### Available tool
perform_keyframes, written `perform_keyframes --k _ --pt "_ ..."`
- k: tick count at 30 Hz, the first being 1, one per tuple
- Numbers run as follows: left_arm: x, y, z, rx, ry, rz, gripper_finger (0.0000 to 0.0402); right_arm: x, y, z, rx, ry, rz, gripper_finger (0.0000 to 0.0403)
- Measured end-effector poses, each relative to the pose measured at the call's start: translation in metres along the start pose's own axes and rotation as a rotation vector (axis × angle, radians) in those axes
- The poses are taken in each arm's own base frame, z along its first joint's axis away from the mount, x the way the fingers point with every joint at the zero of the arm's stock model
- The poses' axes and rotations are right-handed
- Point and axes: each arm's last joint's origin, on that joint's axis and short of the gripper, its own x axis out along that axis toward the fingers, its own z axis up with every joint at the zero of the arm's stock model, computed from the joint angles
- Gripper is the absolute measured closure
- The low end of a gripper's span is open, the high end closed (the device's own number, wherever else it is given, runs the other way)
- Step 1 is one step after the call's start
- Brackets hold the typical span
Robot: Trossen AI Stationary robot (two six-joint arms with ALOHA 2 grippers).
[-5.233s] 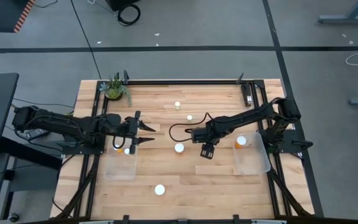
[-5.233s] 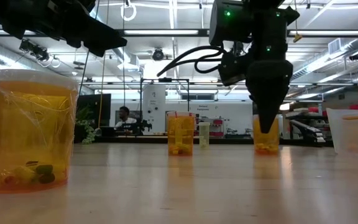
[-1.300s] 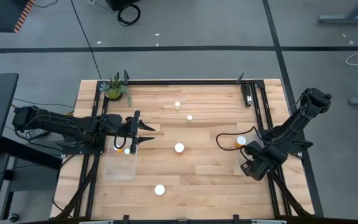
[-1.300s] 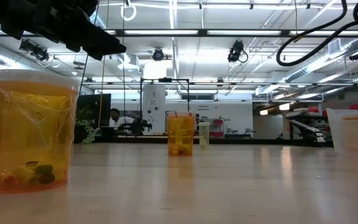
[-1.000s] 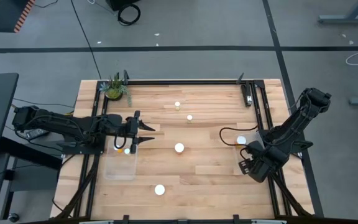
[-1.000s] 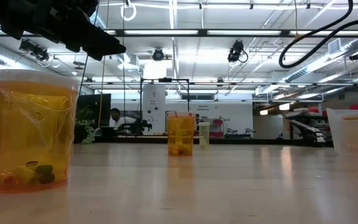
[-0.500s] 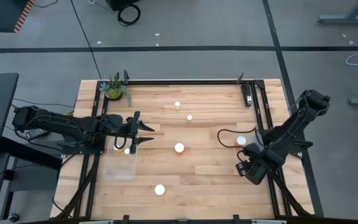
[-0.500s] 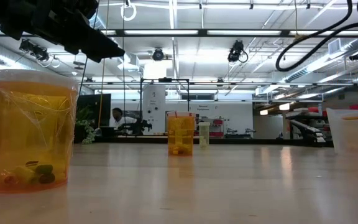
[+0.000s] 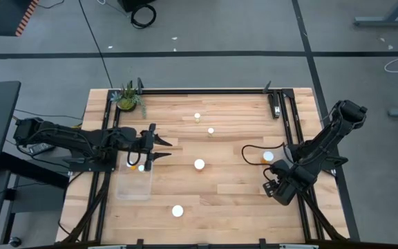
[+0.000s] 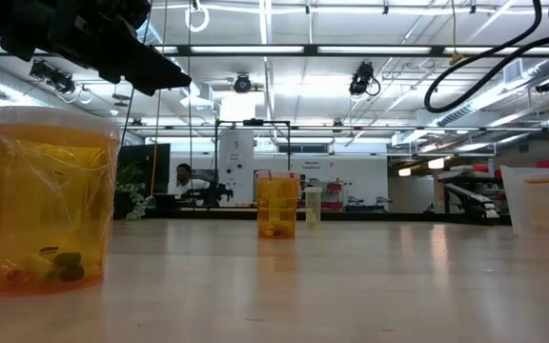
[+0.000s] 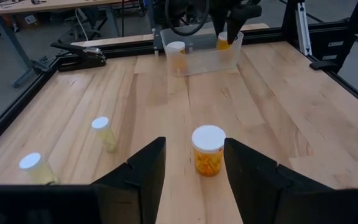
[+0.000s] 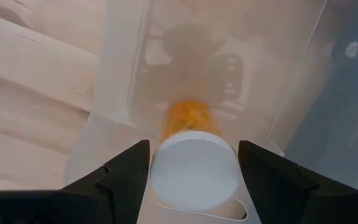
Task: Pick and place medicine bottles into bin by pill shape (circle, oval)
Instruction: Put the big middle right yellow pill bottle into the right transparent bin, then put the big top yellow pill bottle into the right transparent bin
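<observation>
My right gripper (image 12: 194,177) points down into the clear right bin (image 12: 114,81) and is shut on a medicine bottle (image 12: 194,168) with a white cap and an amber body. Another bottle (image 9: 269,156) stands in that bin. My left gripper (image 11: 194,180) hovers open and level over the far end of the clear left bin (image 9: 133,183), which holds white-capped bottles (image 9: 141,167). Several more bottles stand upright on the wood: near the middle (image 9: 199,164), toward the far edge (image 9: 197,117) (image 9: 211,130), and near the front (image 9: 177,211). My right gripper has the bottle's white cap (image 12: 160,171) between its two fingers, one on each side, and the cap fills the gap. The fingers come from above, pointing down. The amber body (image 12: 188,121) reaches down into the bin; whether it rests on the bin's floor I cannot tell.
A small potted plant (image 9: 128,99) stands at the far left corner. A black metal frame (image 9: 206,90) borders the table. Bare wood lies between the two bins around the middle bottle (image 11: 208,149).
</observation>
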Motion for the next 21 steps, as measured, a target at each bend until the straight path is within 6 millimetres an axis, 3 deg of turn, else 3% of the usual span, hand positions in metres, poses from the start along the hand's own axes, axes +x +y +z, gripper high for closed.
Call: perform_keyframes --k 10,21 --pt "0.0 0.0 0.0 0.0 -0.001 0.0 0.023 -0.001 -0.002 0.001 -0.021 -0.01 -0.013 0.0146" --pt "0.0 0.0 0.001 0.0 -0.008 0.0 0.023 -0.009 0.0 0.021 -0.026 -0.022 0.014 0.0146"
